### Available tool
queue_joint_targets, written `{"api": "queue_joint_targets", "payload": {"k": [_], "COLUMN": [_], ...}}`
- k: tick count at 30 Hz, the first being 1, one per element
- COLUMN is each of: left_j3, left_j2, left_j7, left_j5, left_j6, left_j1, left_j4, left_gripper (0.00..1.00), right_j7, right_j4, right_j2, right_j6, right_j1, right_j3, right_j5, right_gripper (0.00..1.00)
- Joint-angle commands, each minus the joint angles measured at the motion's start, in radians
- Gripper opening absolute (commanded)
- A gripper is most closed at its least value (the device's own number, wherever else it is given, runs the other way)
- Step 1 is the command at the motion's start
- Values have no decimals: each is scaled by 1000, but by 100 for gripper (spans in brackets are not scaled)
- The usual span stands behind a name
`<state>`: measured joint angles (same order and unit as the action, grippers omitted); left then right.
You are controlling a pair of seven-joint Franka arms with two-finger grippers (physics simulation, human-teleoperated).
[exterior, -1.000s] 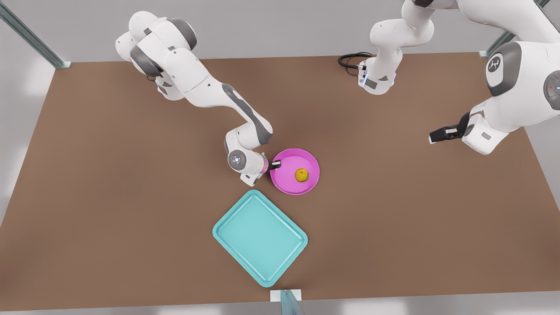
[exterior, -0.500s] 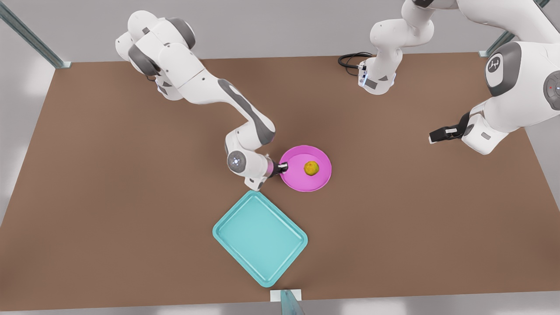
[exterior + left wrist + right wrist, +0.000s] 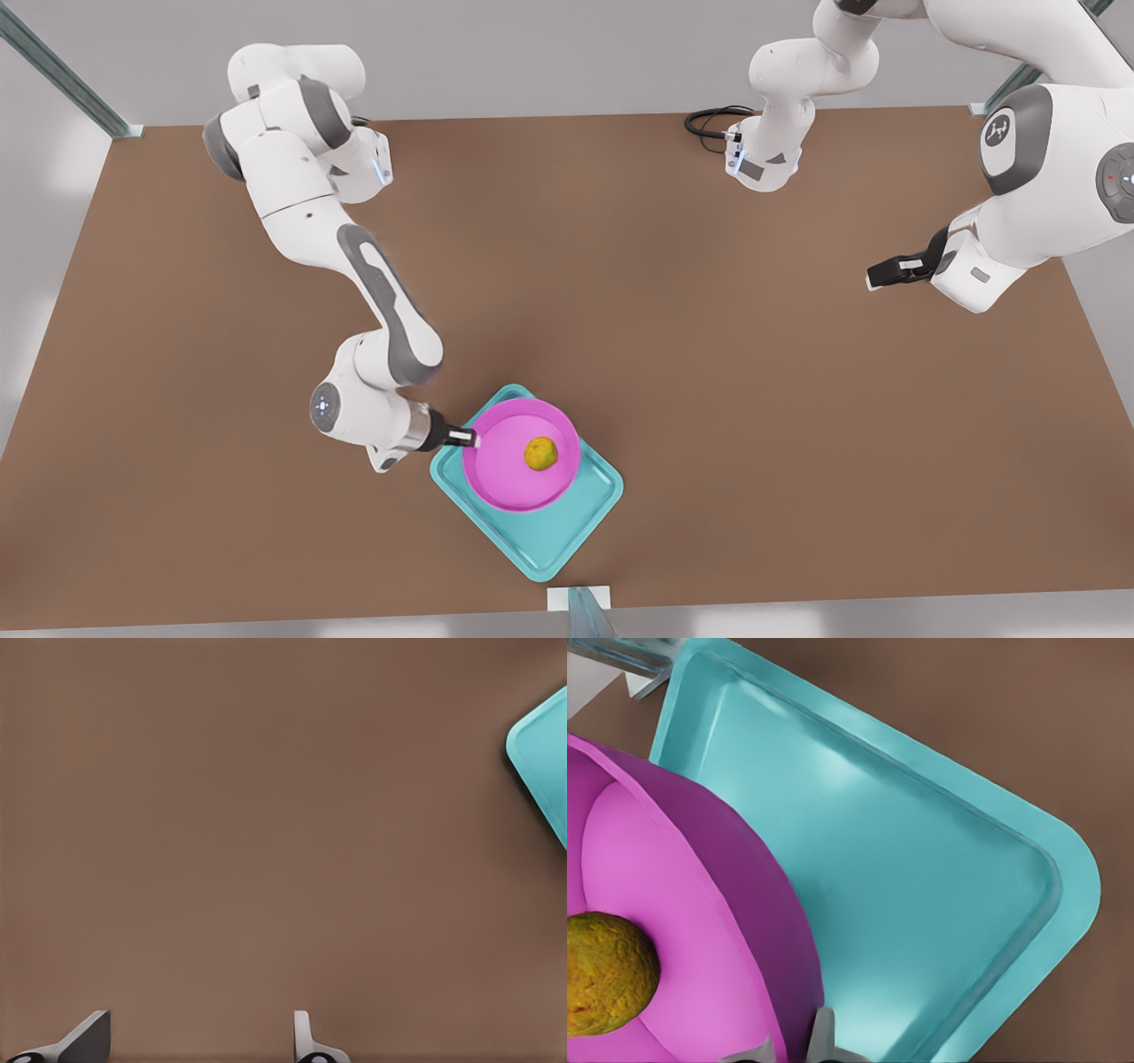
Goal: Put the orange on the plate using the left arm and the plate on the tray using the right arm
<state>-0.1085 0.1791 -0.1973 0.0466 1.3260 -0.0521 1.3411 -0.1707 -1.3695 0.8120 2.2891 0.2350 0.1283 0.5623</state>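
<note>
Gripping plate [image 3: 505, 470] rim, R gripper [image 3: 467, 436] jaws.

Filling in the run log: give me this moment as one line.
right gripper: shut on plate rim | orange: on plate | plate: over tray | left gripper: open, waiting

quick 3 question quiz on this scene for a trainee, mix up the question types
1. True or false: the orange lies on the plate.
2. Which gripper grips the plate's rim? A) left gripper B) right gripper
3. Fill in: the plate is over the teal ____.

Key:
1. True.
2. B. The right gripper is shut on the rim; the left gripper waits open, away from the plate, near the table's edge at the front view's right.
3. Tray.
</note>
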Motion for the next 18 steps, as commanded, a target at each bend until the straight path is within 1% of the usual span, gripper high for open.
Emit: {"api": "queue_joint_targets", "payload": {"k": [1,4,5,6,7,8,10,13,14,15,16,17,18], "left_j3": [0,0,0,0,0,0,0,0,0,0,0,0,1], "left_j2": [-1,-1,-1,-1,-1,-1,0,2,2,3,2,4,3], "left_j7": [4,4,4,4,4,4,4,2,2,9,10,10,7], "left_j5": [-1,-1,-1,-1,-1,-1,-1,1,3,4,6,6,3], "left_j6": [-1,-1,-1,-1,-1,-1,-1,-1,-10,-11,-48,-51,-70], "left_j1": [0,0,0,0,0,0,0,0,0,0,-2,-2,-2], "left_j4": [0,0,0,0,0,0,0,0,0,-19,-28,-39,-37], "left_gripper": [100,100,100,100,100,100,100,100,100,100,100,100,100], "right_j7": [0,27,22,27,25,20,19,25,30,88,244,392,399], "right_j4": [10,10,10,10,9,9,9,0,10,39,150,194,188], "right_j2": [7,13,15,18,19,18,18,-8,-60,-119,-135,-227,-379], "right_j6": [-7,-7,-7,-7,-5,-7,-7,-22,-236,-578,-853,-965,-974], "right_j1": [-10,-23,-20,-20,-17,-16,-16,-22,-42,-75,-86,-105,-100], "right_j3": [1,1,2,4,14,19,59,82,73,73,73,71,37], "right_j5": [-7,-7,-7,-5,-5,-5,-5,-9,-79,-290,-516,-748,-832], "right_gripper": [21,21,33,87,100,100,100,100,100,100,100,100,100]}}
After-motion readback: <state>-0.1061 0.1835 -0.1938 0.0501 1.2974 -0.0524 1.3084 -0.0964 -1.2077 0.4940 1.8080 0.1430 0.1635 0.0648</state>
